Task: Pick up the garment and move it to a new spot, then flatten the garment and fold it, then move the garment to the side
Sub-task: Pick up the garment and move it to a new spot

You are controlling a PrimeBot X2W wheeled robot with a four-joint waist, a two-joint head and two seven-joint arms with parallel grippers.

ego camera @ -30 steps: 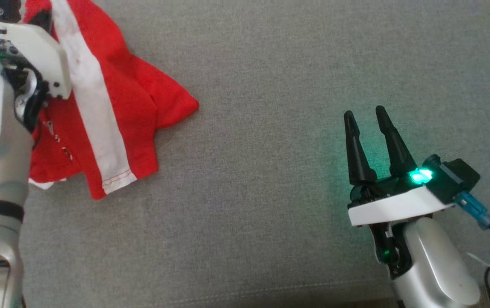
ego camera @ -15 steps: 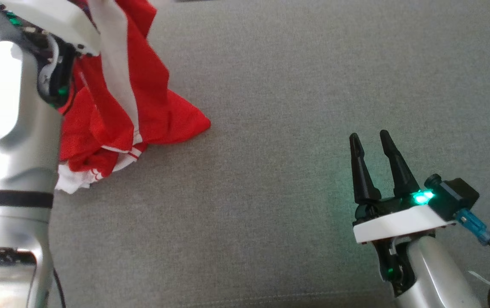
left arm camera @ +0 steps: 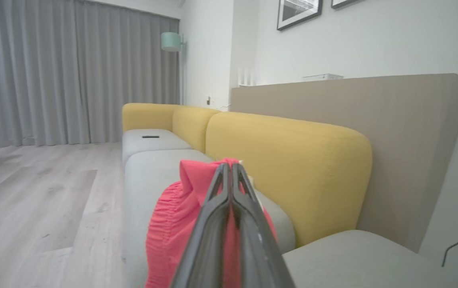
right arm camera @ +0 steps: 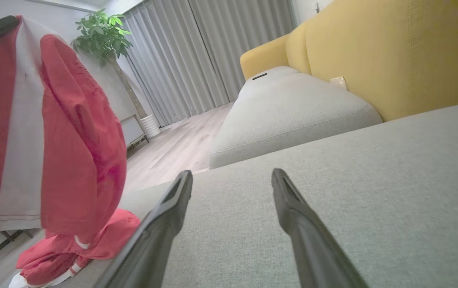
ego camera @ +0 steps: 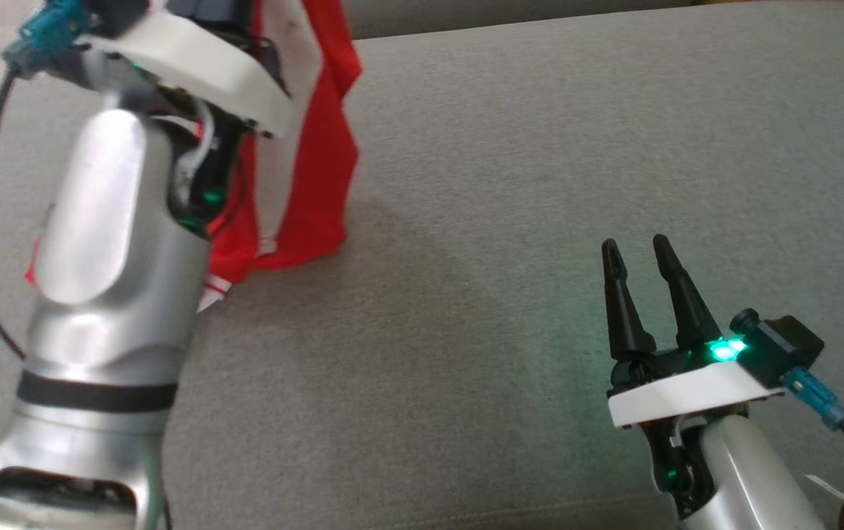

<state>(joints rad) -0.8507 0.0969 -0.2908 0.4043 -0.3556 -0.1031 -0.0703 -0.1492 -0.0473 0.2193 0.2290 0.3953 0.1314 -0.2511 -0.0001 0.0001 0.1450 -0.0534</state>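
The garment (ego camera: 319, 147) is red with a broad white stripe. It hangs from my raised left arm at the upper left of the head view, and its lower end hangs free above other red cloth bunched on the grey sofa seat (right arm camera: 73, 248). In the left wrist view my left gripper (left arm camera: 229, 166) is shut on a gathered fold of the red garment (left arm camera: 173, 224). My right gripper (ego camera: 635, 246) hovers low over the seat at the lower right, open and holding nothing, well apart from the cloth. The right wrist view shows the same gripper (right arm camera: 231, 176) with the garment (right arm camera: 73, 132) hanging to its left.
The grey sofa seat (ego camera: 525, 184) stretches wide between the two arms. A yellow backrest (left arm camera: 293, 160) runs behind it. A small dark object (left arm camera: 150, 137) lies on a farther cushion. Wooden floor (left arm camera: 33, 192), curtains and a potted plant (right arm camera: 101, 32) lie beyond the sofa's end.
My left arm has risen and moved right, lifting the garment from a spread heap into a hanging drape. The head camera has shifted too. The right gripper stays open in place.
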